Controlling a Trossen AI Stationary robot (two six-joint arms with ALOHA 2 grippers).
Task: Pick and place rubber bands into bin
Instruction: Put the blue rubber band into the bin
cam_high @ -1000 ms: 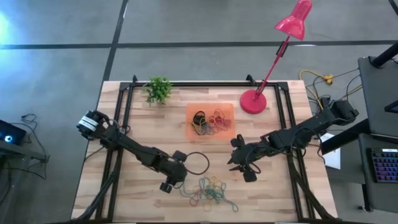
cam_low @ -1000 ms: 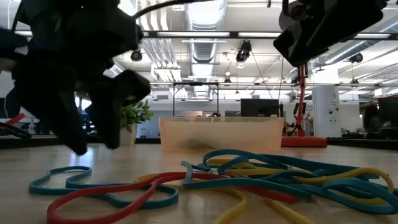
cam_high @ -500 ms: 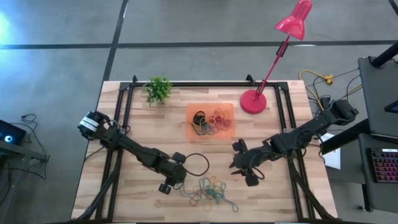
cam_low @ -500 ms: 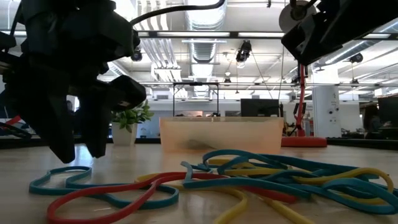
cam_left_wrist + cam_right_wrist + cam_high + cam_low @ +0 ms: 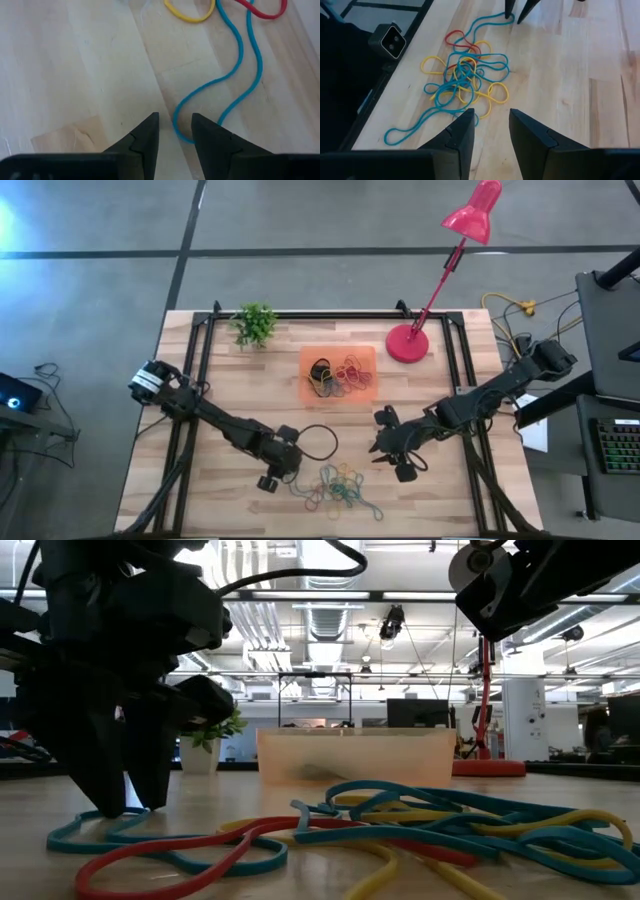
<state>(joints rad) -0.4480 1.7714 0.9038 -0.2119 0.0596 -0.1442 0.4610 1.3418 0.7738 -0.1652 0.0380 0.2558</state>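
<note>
Two left fingers astride blue band, wrist-view only

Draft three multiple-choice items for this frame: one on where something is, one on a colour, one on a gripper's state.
1. The left gripper is
A. over the bin
B. down at the blue band's loop end
C. beside the lamp

2. The bin is
A. orange
B. green
C. white

3. The left jaws are
A. shut on a band
B. open, astride the blue loop
C. out of view

Answers: 1 B, the left wrist view shows the loop end between its fingertips; 2 A, the high view shows an orange tray; 3 B, a gap shows between the jaws, with the band lying in it.
</note>
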